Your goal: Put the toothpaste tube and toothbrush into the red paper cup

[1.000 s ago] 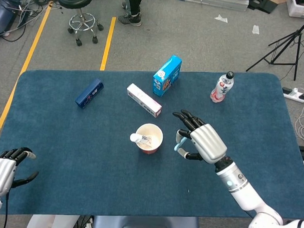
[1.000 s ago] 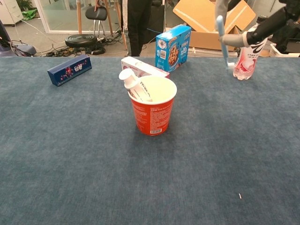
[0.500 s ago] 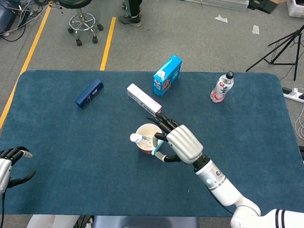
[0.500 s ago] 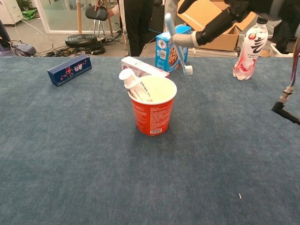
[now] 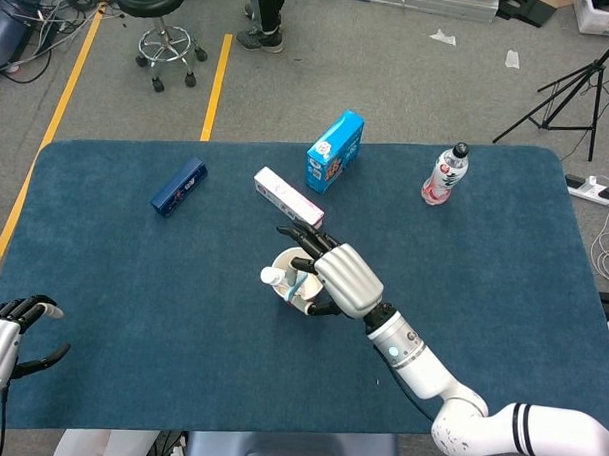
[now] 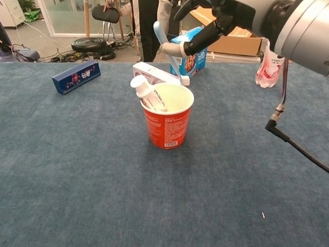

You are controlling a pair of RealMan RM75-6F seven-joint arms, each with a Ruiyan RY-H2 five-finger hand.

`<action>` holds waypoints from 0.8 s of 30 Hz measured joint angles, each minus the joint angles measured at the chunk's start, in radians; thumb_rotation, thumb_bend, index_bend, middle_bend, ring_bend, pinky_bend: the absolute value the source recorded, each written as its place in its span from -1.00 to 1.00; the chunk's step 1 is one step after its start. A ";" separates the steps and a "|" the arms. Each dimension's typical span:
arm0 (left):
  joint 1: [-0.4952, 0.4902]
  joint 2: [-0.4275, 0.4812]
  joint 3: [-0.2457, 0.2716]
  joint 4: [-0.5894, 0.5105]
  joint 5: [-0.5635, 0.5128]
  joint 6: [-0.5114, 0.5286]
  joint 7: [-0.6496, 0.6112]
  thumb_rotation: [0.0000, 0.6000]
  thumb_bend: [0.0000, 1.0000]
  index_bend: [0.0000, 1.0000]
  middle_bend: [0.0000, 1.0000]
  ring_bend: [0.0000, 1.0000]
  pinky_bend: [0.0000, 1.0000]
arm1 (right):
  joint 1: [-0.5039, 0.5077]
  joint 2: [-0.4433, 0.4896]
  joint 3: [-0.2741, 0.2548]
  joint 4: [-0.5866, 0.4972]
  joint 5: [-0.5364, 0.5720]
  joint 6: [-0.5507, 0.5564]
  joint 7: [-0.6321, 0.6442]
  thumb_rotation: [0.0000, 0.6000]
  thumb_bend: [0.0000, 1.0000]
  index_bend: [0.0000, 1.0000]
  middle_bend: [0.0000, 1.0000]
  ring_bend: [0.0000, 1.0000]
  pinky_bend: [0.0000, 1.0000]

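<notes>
One toothbrush [image 6: 167,49] sits pinched in my right hand [image 5: 341,279], tilted, its head just above the far rim of the red cup [image 6: 167,127] near the middle of the worktop [image 5: 132,282]. The toothpaste [image 6: 145,92] already stands in the cup, cap up, leaning on the left rim. My left hand [image 5: 3,336] hangs at the worktop's near-left corner, holding nothing, fingers loosely apart.

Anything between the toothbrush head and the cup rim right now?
Nothing: in the chest view the toothbrush head hangs just above the red paper cup rim, only air between, held by the right hand.
</notes>
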 measured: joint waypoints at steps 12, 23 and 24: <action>0.001 0.007 -0.007 0.010 -0.015 -0.001 -0.037 1.00 -0.71 -0.12 -0.26 -0.25 -0.16 | 0.040 -0.068 0.004 0.121 0.023 -0.035 0.085 1.00 -0.56 0.24 -0.74 -1.00 -0.54; 0.003 0.015 -0.011 0.013 -0.020 0.000 -0.058 1.00 -0.70 -0.12 -0.26 -0.25 -0.16 | 0.059 -0.116 -0.014 0.224 0.026 -0.059 0.162 1.00 -0.56 0.24 -0.74 -1.00 -0.54; 0.003 0.015 -0.011 0.013 -0.020 -0.001 -0.057 1.00 -0.70 -0.12 -0.26 -0.25 -0.16 | 0.057 -0.116 -0.015 0.227 0.027 -0.058 0.165 1.00 -0.56 0.24 -0.74 -1.00 -0.54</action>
